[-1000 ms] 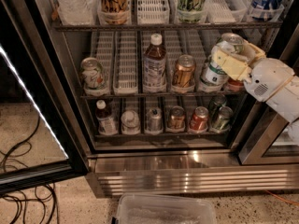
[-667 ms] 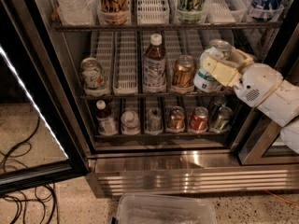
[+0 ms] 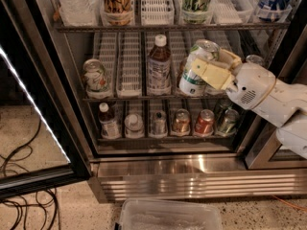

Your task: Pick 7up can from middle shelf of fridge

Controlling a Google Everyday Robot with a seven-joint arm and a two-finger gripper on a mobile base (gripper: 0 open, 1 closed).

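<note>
Our cream-fingered two-finger gripper (image 3: 207, 63) is clamped round the white-and-green aluminium 7up can (image 3: 191, 84), held tilted at the right front of the stainless-steel fridge's (image 3: 192, 178) white-trayed wire middle shelf (image 3: 129, 94). We judge a firm, straight withdrawal should clear the neighbouring brown bottle (image 3: 159, 67).

This looks like a shop or break-room drinks corner. A steel display fridge (image 3: 192, 181) with a glass door (image 3: 43, 174) holds cans (image 3: 204, 122) and bottles (image 3: 159, 66) in lanes, above a speckled floor (image 3: 72, 210). The gripper (image 3: 204, 65) clasps the 7up can (image 3: 189, 83) at the middle shelf (image 3: 129, 71), right side.
</note>
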